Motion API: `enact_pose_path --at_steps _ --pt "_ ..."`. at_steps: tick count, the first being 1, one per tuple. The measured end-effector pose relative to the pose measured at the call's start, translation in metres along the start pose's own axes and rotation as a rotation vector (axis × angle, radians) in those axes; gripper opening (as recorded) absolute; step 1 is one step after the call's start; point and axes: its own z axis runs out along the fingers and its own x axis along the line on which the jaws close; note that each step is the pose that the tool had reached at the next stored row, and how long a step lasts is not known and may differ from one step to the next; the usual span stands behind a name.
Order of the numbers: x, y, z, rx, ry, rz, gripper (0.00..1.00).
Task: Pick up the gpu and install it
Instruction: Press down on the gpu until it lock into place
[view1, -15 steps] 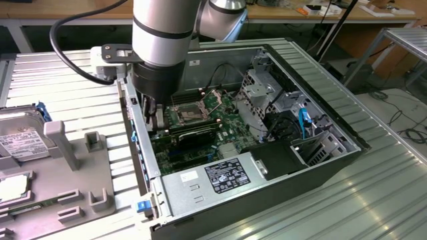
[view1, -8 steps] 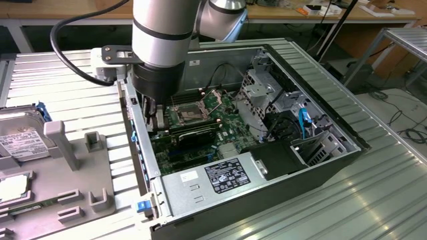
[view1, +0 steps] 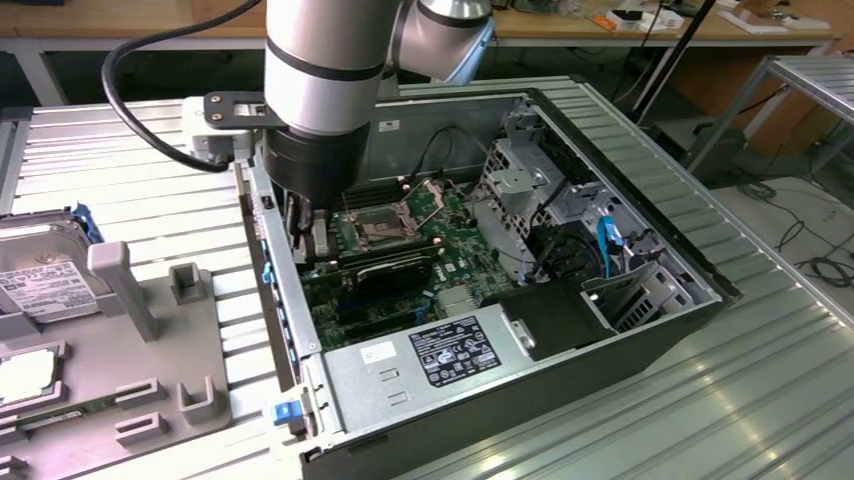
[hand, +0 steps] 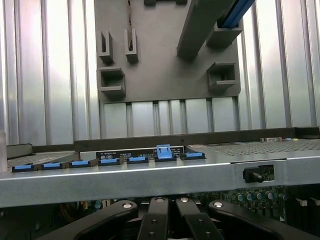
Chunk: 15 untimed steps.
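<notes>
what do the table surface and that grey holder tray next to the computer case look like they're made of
Table surface: looks like ribbed metal, probably aluminium; it is silvery with long parallel grooves and soft reflections.

Grey holder tray: looks like matte plastic, possibly printed or moulded; it is uniformly dull grey with blocky raised brackets and no shine.

Computer case: bare silvery sheet metal inside with a black outer shell.

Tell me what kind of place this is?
Probably a robotics lab bench for PC assembly: an open black desktop computer case with its green motherboard exposed, a grey plastic parts fixture, and cluttered wooden workbenches behind.
</notes>
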Motion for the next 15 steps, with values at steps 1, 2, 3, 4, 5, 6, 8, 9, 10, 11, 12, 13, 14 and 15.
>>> enact_pose_path --at_steps 1,2,3,4,5,6,8,9,10,11,12,13,14,15 --pt "0.0 -0.0001 0.0007 0.0001 -0.0001 0.0 0.11" --pt "0.0 -0.0001 0.0014 0.0003 -0.0004 0.0 0.11" --pt "-0.0001 -0.0002 0.0019 0.0004 -0.0007 0.0 0.11" --pt "-0.0001 -0.0002 0.002 0.0002 -0.0005 0.0 0.11" --pt "-0.0001 -0.0002 0.0019 0.0 -0.0005 0.0 0.11" --pt "-0.0001 -0.0003 0.002 0.0 -0.001 0.0 0.11" --pt "-0.0002 -0.0007 0.0015 -0.0015 -0.0022 0.0 0.11" --pt "-0.0002 -0.0007 0.0004 -0.0044 -0.0033 0.001 0.11" --pt "-0.0002 -0.0007 0.0 -0.0057 -0.0035 0.002 0.11" --pt "-0.0002 -0.0007 -0.0001 -0.0062 -0.004 0.002 0.11" --pt "-0.0001 -0.0008 -0.0002 -0.0064 -0.0049 0.002 0.11" --pt "-0.0002 -0.0009 -0.0005 -0.0065 -0.0052 0.002 0.11" --pt "-0.0002 -0.0009 -0.0009 -0.007 -0.0054 0.003 0.11" --pt "-0.0002 -0.0008 -0.0013 -0.0073 -0.0058 0.003 0.11"
